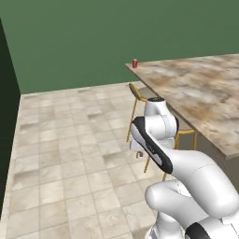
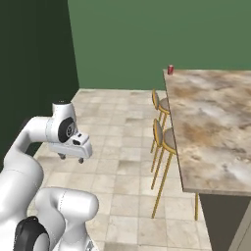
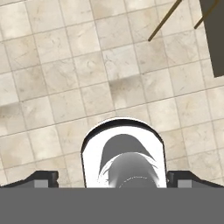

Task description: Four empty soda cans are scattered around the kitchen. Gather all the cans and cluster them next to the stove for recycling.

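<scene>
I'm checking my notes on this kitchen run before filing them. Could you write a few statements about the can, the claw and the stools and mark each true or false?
1. A red soda can stands at the far corner of the marble counter. True.
2. The claw is shut on a can. False: it is open and holds nothing, pointing down at the tiled floor.
3. Two stools stand along the counter's edge. True.
4. The can lies tipped over on the floor. False: it stands upright on the counter.
</scene>
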Motion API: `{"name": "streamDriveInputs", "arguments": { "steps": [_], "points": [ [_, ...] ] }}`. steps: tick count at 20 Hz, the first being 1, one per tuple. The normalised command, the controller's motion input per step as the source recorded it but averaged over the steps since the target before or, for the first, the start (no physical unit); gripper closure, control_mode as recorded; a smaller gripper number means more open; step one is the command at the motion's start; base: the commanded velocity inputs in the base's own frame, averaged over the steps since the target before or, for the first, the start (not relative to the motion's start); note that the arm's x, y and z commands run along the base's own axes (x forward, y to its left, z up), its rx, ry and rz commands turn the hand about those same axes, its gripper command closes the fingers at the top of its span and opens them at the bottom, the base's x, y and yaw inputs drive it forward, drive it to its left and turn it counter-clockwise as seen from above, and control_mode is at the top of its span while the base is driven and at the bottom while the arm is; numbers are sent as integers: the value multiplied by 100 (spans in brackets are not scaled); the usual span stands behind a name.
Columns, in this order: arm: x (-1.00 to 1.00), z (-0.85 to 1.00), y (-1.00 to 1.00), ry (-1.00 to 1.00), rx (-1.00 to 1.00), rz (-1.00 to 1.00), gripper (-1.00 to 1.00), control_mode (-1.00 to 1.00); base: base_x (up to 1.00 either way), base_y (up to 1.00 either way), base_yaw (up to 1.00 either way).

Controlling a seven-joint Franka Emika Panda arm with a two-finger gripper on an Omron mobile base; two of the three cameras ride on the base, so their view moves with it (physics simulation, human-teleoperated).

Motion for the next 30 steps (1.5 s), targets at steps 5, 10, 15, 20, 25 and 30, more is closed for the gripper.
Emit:
{"name": "streamDriveInputs", "arguments": {
  "steps": [5, 10, 15, 20, 25, 30],
  "points": [
    [0, 0, 0, 0, 0, 0, -100, 100, 61, 63, -17],
    [0, 0, 0, 0, 0, 0, -100, 100, 58, 64, -19],
    [0, 0, 0, 0, 0, 0, -100, 100, 71, 33, -11],
    [0, 0, 0, 0, 0, 0, -100, 100, 84, 24, -10],
    [0, 0, 0, 0, 0, 0, -100, 100, 68, 46, -17],
    [0, 0, 0, 0, 0, 0, -100, 100, 61, 50, -25]
  ]
}}
